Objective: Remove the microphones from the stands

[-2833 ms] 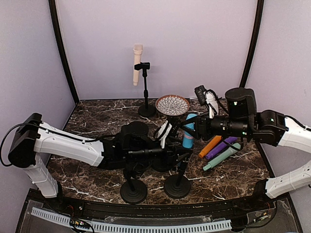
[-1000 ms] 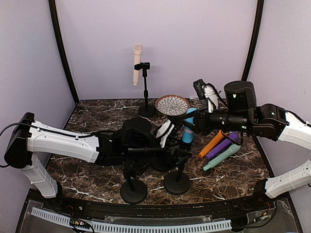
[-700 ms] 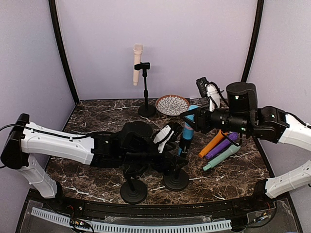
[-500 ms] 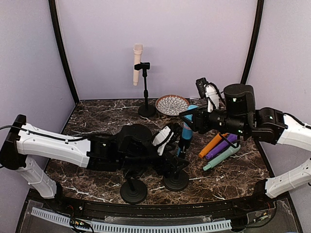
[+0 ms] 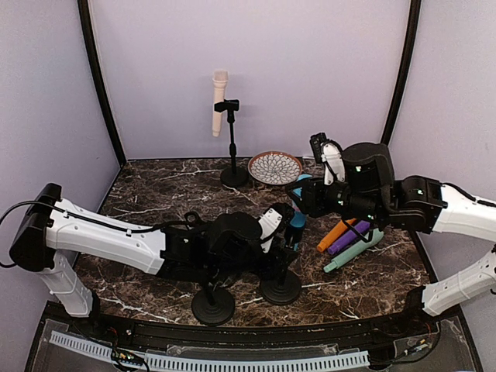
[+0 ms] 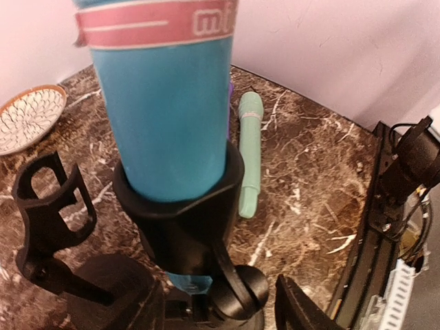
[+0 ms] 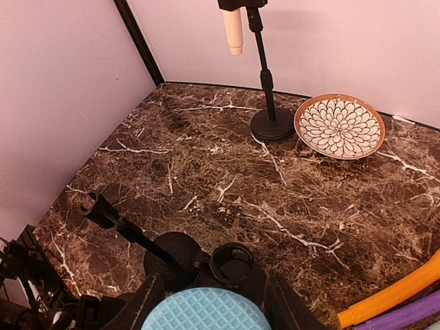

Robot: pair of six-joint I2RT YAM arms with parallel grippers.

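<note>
A blue microphone [image 5: 297, 221] stands in the black clip [image 6: 180, 223] of a short stand [image 5: 280, 290] at front centre. Its body fills the left wrist view [image 6: 165, 103]. Its mesh head [image 7: 206, 315] sits between the fingers of my right gripper [image 7: 213, 302], which is shut on it from above [image 5: 302, 194]. My left gripper [image 5: 280, 244] is closing on the stand just below the clip, fingers either side of the joint knob [image 6: 237, 292]. The microphone is still seated in the clip.
A second short stand [image 5: 213, 306] with an empty clip [image 6: 48, 206] is close on the left. A cream microphone [image 5: 220, 101] on a tall stand and a patterned plate [image 5: 275, 167] are at the back. Orange [image 5: 335, 232], purple [image 5: 349, 237] and green [image 5: 353, 252] microphones lie right.
My right gripper has stayed at the top of the blue microphone. My left arm has shifted slightly, its gripper now a little wider open.
</note>
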